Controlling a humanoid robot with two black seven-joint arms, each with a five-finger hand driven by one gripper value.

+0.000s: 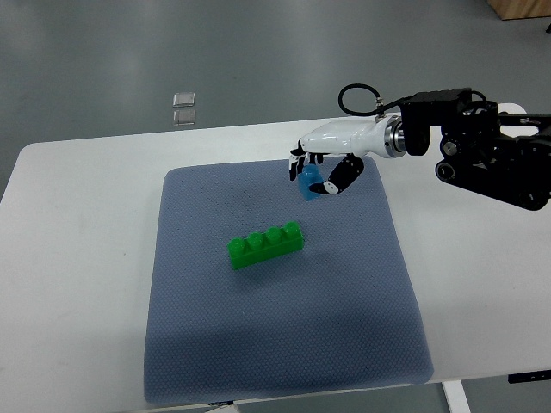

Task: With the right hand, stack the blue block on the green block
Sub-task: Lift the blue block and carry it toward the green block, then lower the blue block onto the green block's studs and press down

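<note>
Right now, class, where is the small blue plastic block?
In the top view, the small blue plastic block is held in the right hand, over the grey mat's upper right, beyond the green studded block.

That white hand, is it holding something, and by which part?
Yes: the right hand pinches the blue block near its top, between fingers and thumb.

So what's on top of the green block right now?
Nothing: the studs of the green block are bare. The blue block is in the right robot hand, off to the upper right and partly hidden by its fingers.
</note>
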